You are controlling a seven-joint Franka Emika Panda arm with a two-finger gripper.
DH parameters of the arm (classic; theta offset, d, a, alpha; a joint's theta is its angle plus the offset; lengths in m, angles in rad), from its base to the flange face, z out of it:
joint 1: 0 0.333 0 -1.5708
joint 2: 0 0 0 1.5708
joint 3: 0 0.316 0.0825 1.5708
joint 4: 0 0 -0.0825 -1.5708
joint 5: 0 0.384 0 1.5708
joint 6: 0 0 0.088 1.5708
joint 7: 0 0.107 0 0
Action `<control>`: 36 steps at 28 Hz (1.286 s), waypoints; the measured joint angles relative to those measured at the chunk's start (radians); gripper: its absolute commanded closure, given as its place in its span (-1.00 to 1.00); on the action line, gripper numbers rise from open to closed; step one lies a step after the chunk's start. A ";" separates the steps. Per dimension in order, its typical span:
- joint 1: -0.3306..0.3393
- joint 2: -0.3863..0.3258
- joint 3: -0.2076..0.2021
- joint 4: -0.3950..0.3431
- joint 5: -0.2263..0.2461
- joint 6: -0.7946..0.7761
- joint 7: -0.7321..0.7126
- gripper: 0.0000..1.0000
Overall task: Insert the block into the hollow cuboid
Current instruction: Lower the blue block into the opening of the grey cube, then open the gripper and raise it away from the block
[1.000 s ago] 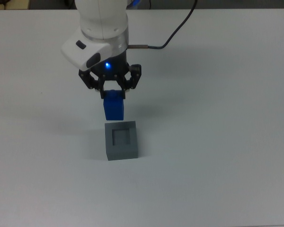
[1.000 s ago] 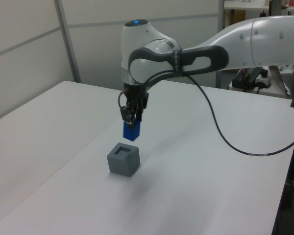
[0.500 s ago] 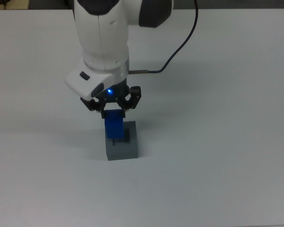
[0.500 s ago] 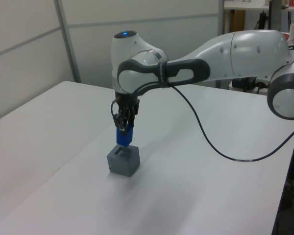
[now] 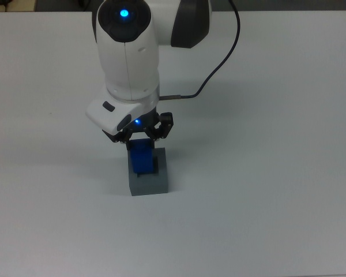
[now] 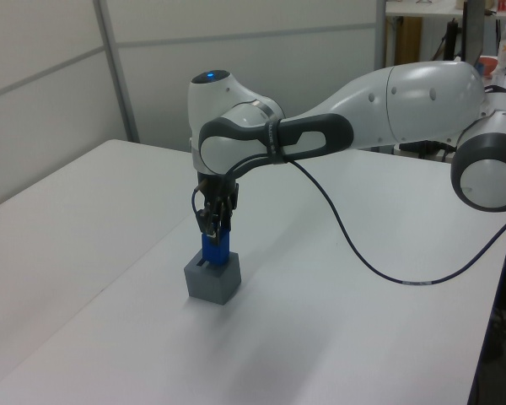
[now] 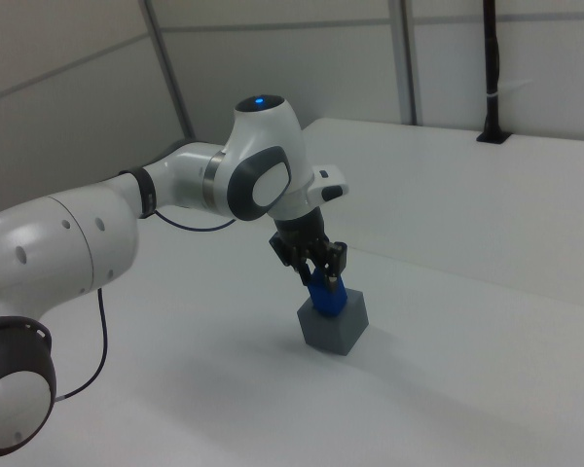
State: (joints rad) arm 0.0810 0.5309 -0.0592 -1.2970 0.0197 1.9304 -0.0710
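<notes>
Insertion is the step in hand: you have the block (image 5: 142, 157) pinched between the fingers (image 5: 131, 137) of the gripper (image 5: 140, 136), and its lower end sits at the mouth of the hollow cuboid (image 5: 151, 182), just below centre of the top view. In the left view the block (image 6: 213, 247) stands roughly upright with its bottom at the rim of the recess of the hollow cuboid (image 6: 212, 283); it has not yet gone down inside, since the lower end is still in view.

To do this well, lower straight down and slowly. The block is narrower than the recess, but the walls are thick, so a small sideways offset would land an edge on the rim. Keep the block vertical; in the right view the block (image 7: 324, 294) looks slightly tilted, possibly only from the camera angle. Release only once the block rests on the recess floor, then lift clear without dragging the hollow cuboid (image 7: 336, 327) across the desk (image 5: 265, 190).

Count: one blue block, one grey hollow cuboid, one arm with one gripper, one black cable (image 5: 219, 57) trailing from the wrist toward the upper centre of the top view.
</notes>
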 measured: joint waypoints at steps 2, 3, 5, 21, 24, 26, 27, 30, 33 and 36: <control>0.001 0.000 0.000 0.001 0.000 0.003 0.000 0.78; 0.001 0.000 0.001 0.001 0.000 0.003 0.000 0.75; 0.002 0.000 0.001 0.001 0.000 0.003 0.000 0.75; 0.005 0.019 0.010 -0.001 0.000 0.073 0.000 0.38; 0.005 0.019 0.010 -0.001 0.000 0.073 0.000 0.38; 0.005 0.019 0.010 -0.001 0.000 0.073 0.000 0.38; 0.005 0.019 0.010 -0.001 0.000 0.073 0.000 0.38; 0.005 0.019 0.010 0.000 0.000 0.073 0.000 0.37; 0.005 0.019 0.010 0.000 0.000 0.070 0.000 0.30; 0.005 0.019 0.010 0.000 0.000 0.060 0.000 0.02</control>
State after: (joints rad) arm 0.0860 0.5495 -0.0494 -1.2974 0.0198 1.9906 -0.0710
